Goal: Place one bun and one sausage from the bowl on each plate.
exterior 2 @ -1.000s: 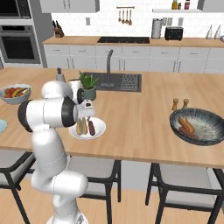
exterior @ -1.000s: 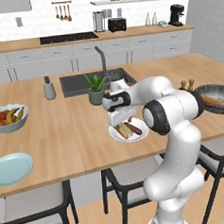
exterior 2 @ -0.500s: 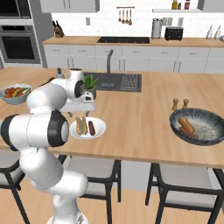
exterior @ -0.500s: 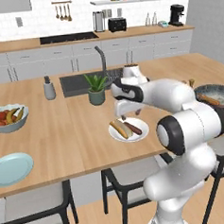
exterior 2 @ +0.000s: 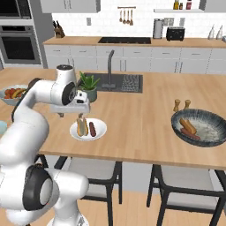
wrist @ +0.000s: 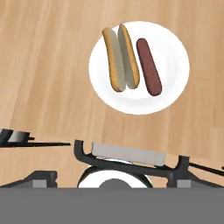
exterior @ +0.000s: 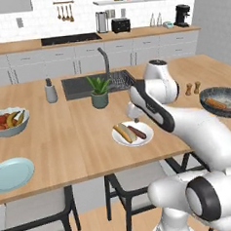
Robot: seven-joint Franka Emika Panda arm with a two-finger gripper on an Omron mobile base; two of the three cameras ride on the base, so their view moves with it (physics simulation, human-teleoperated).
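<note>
1. Plates are dealt with first: the white plate (exterior: 132,135) lies at the near edge of the counter (exterior: 80,139) and carries one split bun (wrist: 121,58) with one sausage (wrist: 148,66) beside it, so this plate is judged complete and should be left undisturbed.
2. The teal plate (exterior: 13,173) lies bare at the near left, well apart from the white plate; it is judged the next target.
3. The gripper (exterior 2: 70,114) hangs high above the counter, on the near side of the white plate, with its jaws spread wide and nothing held.
4. The gripper should be kept clear during any sideways travel, so that the bun is not swept off.
5. The bowl (exterior 2: 199,127) sits far right, holding a second bun (exterior 2: 188,125) and sausage (exterior 2: 190,135); one item should be approached from above, with the jaws closed across its narrow width.
</note>
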